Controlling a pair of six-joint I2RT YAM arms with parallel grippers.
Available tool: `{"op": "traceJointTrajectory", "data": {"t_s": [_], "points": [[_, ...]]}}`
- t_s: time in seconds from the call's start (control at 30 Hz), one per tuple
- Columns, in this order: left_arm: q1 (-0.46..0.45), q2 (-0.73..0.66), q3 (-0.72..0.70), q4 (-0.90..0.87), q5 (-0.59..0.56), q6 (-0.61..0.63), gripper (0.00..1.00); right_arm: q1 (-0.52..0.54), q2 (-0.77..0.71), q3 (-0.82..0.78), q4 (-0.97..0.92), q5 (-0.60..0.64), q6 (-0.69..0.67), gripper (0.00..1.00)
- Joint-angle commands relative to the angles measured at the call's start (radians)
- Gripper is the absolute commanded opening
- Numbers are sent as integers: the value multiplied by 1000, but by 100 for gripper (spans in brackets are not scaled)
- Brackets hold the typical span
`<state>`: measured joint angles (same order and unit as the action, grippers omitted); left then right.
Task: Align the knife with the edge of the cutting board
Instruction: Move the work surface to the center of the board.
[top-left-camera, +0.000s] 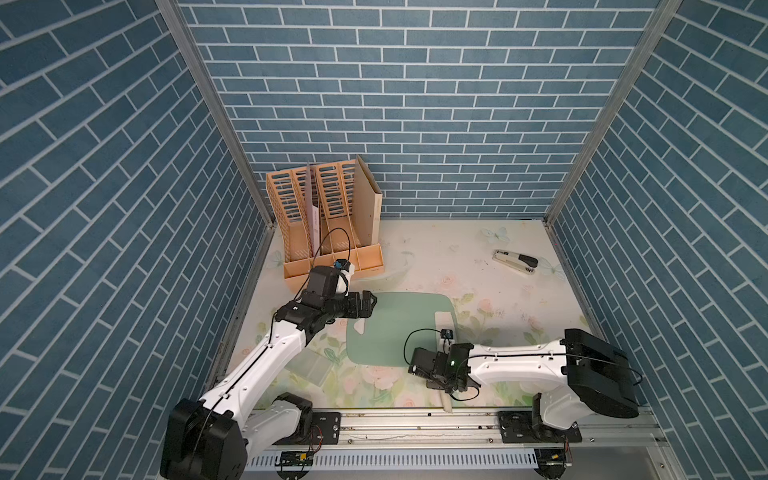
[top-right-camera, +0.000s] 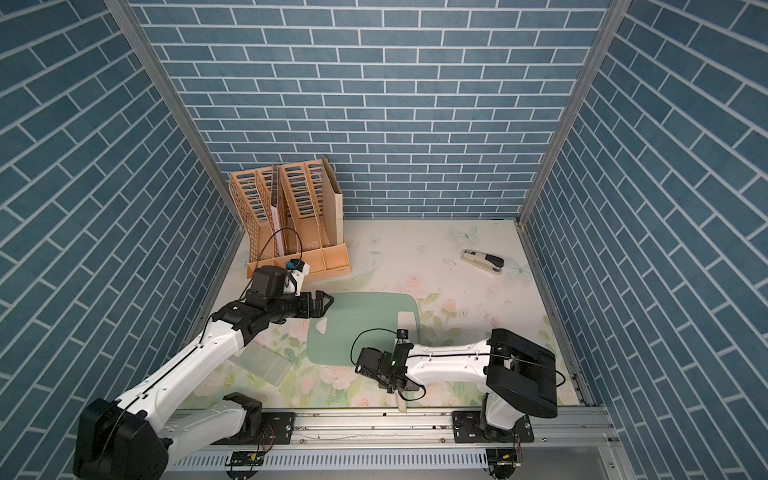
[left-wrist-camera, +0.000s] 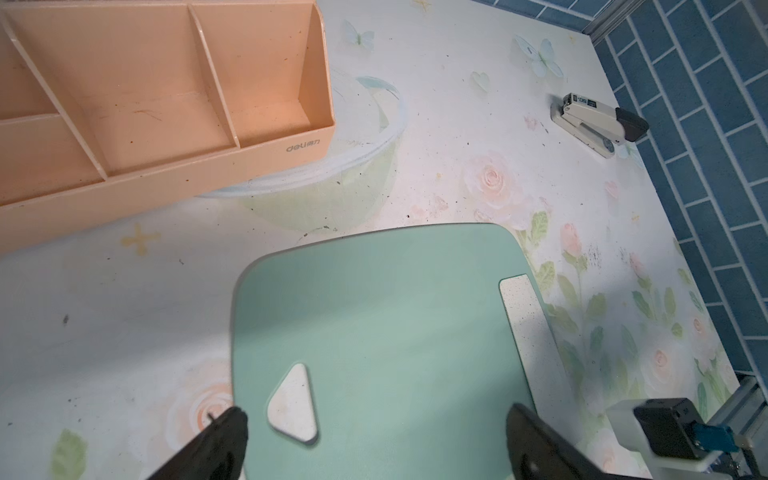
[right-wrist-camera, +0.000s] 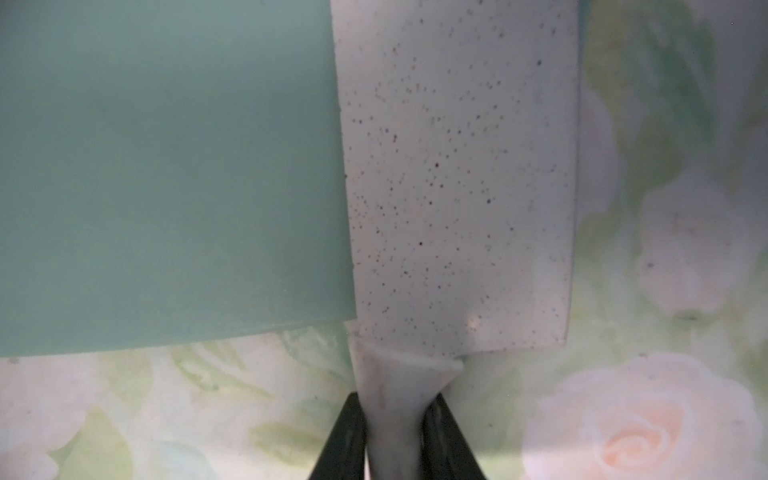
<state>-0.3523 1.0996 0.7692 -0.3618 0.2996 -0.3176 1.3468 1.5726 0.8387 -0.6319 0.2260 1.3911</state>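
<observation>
- Knife (right-wrist-camera: 457, 166): one. Blade lies flat, straddling one edge of the cutting board (top-left-camera: 390, 328); handle projects past the board's corner.
- Right pincer (right-wrist-camera: 395, 415): clamped tight on the knife handle.
- Handling, as judged: swivel slowly with the blade flat until its long side parallels the board's edge, then release without dragging.
- Cutting board: one.
- Left pincer (left-wrist-camera: 378, 419): spread wide, empty, above the board's hole side.
- Beyond the board, on the bench (top-left-camera: 457, 257): one stapler (top-left-camera: 515, 262), one file rack (top-left-camera: 328, 224), one translucent piece (top-left-camera: 311, 368).

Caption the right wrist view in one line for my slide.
Right gripper shut on the cream handle of a whitish cleaver-like knife, blade lying along the edge of the thin pale-green cutting board.
</observation>
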Motion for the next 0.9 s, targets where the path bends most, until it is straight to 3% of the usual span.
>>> {"op": "traceJointTrajectory", "data": {"t_s": [0.0,0.53,0.87], "points": [[-8,-7,-1,-7,-9,3,99,18,21,-1,-42,-66,28,0],[-19,-7,2,-8,-11,1,100,30,50,-6,-29,-78,44,0],[-24,-16,1,-9,-22,0,100,-15,84,-8,-9,-65,32,0]]}}
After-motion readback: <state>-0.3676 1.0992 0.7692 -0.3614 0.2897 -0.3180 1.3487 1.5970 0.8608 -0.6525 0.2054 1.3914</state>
